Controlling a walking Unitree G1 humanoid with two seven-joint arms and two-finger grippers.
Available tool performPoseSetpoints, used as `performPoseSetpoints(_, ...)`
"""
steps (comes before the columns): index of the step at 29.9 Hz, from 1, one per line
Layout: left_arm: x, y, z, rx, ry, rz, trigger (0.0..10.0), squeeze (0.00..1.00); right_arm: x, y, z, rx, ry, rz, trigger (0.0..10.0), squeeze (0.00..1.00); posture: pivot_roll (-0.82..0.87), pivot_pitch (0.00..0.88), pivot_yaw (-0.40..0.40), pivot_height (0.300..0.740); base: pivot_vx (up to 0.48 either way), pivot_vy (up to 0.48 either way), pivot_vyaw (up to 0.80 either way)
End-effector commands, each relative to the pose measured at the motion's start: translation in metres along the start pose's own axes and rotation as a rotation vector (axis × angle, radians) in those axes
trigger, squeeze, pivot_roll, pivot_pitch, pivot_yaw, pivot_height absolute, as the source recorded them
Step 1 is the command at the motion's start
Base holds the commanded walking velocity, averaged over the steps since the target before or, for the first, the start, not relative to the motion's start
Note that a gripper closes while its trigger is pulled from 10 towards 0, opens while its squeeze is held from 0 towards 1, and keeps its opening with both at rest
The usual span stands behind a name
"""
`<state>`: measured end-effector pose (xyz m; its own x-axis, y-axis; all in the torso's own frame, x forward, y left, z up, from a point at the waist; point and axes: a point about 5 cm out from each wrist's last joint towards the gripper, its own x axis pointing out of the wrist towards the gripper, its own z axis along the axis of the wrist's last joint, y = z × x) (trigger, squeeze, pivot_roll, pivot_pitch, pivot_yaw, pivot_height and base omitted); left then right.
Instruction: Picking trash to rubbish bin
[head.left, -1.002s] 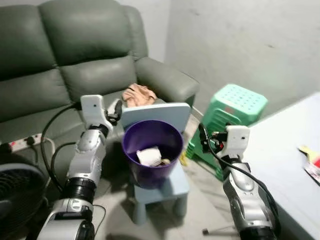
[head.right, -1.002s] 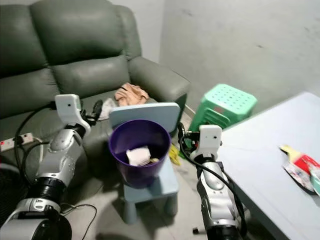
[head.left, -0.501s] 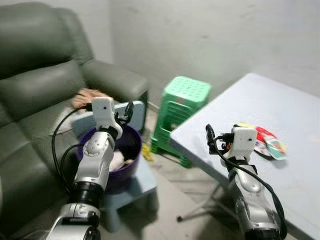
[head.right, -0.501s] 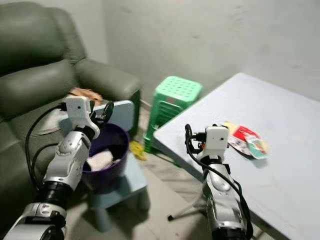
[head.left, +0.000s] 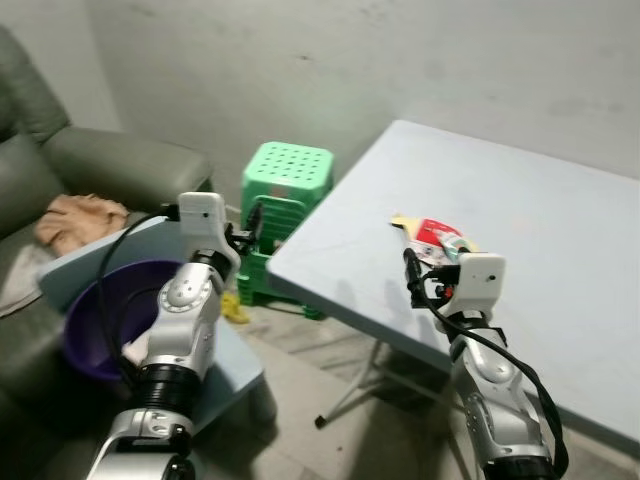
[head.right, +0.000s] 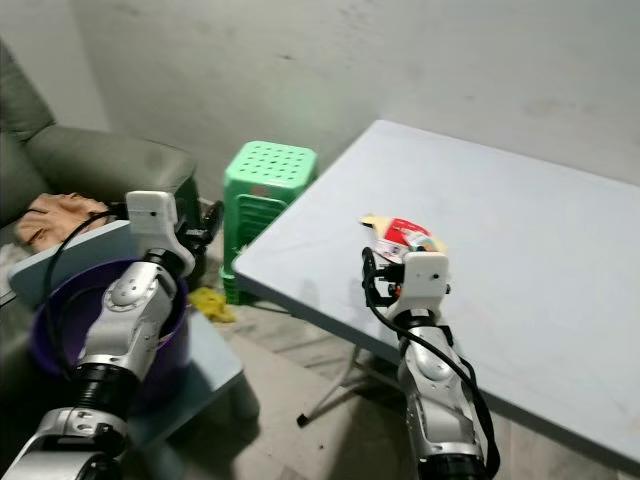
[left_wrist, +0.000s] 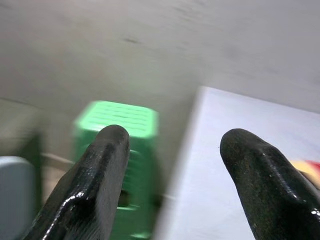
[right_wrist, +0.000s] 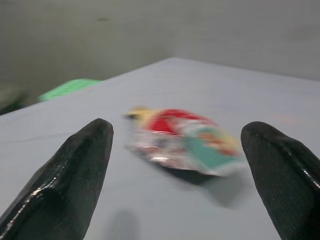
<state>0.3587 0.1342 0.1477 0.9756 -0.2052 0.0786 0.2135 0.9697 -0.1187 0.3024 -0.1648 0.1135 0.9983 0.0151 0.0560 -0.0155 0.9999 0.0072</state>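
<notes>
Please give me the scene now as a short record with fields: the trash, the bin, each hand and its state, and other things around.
trash: red, yellow and teal wrappers lying on the grey table, near its edge
bin: purple rubbish bin on a low light-blue chair, to the robot's left
right hand: open, empty, pointed at the wrappers, not touching them
left hand: open, empty, raised beside the bin, pointing toward the green stool
other: grey sofa with a peach cloth; a yellow scrap on the floor by the stool
</notes>
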Motion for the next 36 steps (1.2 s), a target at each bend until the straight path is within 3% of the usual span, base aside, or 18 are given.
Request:
performPoseSetpoints(1, -0.001, 0.001, 0.001, 0.010, 0.009, -0.012, 10.0, 0.00, 0.002, 0.003, 0.005, 0.014, -0.015, 0.003, 10.0, 0.00, -0.03, 0.000, -0.039, 0.740, 0.000, -0.480, -0.51)
performPoseSetpoints(7, -0.005, -0.016, -0.011, 0.037, 0.066, -0.071, 10.0, 0.00, -0.004, 0.012, 0.002, 0.012, 0.010, 0.076, 10.0, 0.00, -0.03, 0.000, -0.031, 0.740, 0.000, -0.080, 0.00)
performPoseSetpoints(8, -0.007, -0.020, -0.014, 0.089, 0.077, -0.075, 10.0, 0.00, -0.005, 0.014, -0.001, 0.020, 0.033, 0.094, 10.0, 0.00, -0.03, 0.000, -0.030, 0.740, 0.000, 0.000, 0.00)
performPoseSetpoints(10, -0.010, -0.025, -0.019, 0.116, 0.102, -0.090, 10.0, 0.00, -0.008, 0.016, -0.003, 0.029, 0.055, 0.112, 10.0, 0.00, -0.03, 0.000, -0.026, 0.740, 0.000, 0.000, 0.00)
performPoseSetpoints(17, -0.021, -0.043, -0.030, 0.133, 0.143, -0.194, 10.0, 0.00, -0.010, 0.027, -0.002, 0.061, 0.074, 0.190, 10.0, 0.00, -0.03, 0.000, -0.020, 0.740, 0.000, 0.000, 0.00)
performPoseSetpoints(21, -0.022, -0.045, -0.028, 0.109, 0.149, -0.195, 10.0, 0.00, -0.009, 0.029, -0.001, 0.080, 0.077, 0.201, 10.0, 0.00, -0.03, 0.000, -0.021, 0.740, 0.000, 0.000, 0.00)
performPoseSetpoints(27, -0.023, -0.044, -0.020, 0.053, 0.134, -0.223, 10.0, 0.00, -0.007, 0.034, 0.002, 0.017, 0.050, 0.236, 10.0, 0.00, -0.03, 0.000, -0.019, 0.740, 0.000, 0.000, 0.00)
performPoseSetpoints(36, -0.022, -0.041, -0.018, 0.027, 0.170, -0.262, 10.0, 0.00, -0.008, 0.034, 0.001, 0.020, 0.044, 0.235, 10.0, 0.00, -0.03, 0.000, -0.012, 0.740, 0.000, 0.000, 0.00)
